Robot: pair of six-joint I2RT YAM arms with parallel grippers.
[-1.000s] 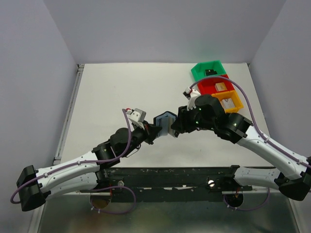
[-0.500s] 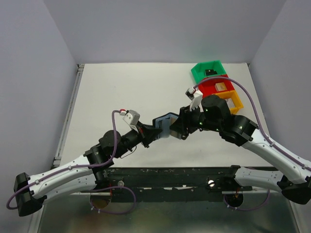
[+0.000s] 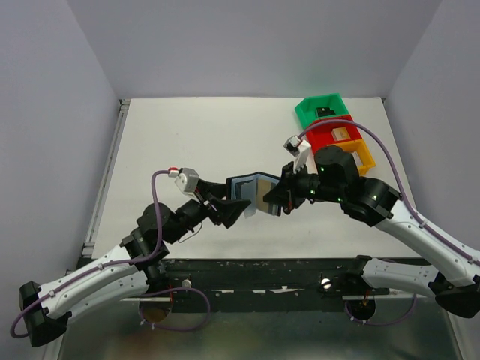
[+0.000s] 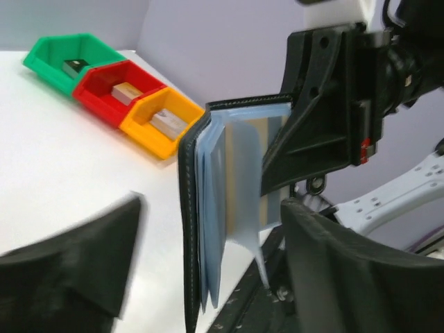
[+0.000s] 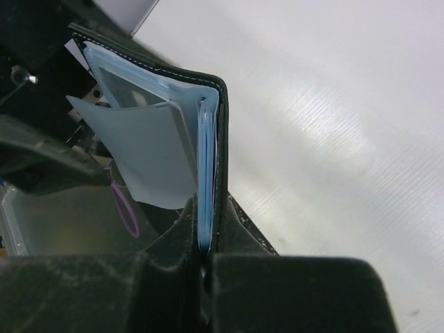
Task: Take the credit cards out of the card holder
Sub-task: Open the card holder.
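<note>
High over the middle of the table (image 3: 187, 135), the left pincer (image 3: 234, 211) is open wide and holds nothing. Just past it, the black card holder (image 3: 251, 191) hangs in the air over the middle of the table, open like a book. A gold card (image 4: 267, 180) peeks from a pocket. The right pincer (image 3: 279, 196) pinches one cover tight. Green (image 3: 306, 112), red (image 3: 319, 135) and orange (image 3: 360, 161) bins sit at the far right corner.
</note>
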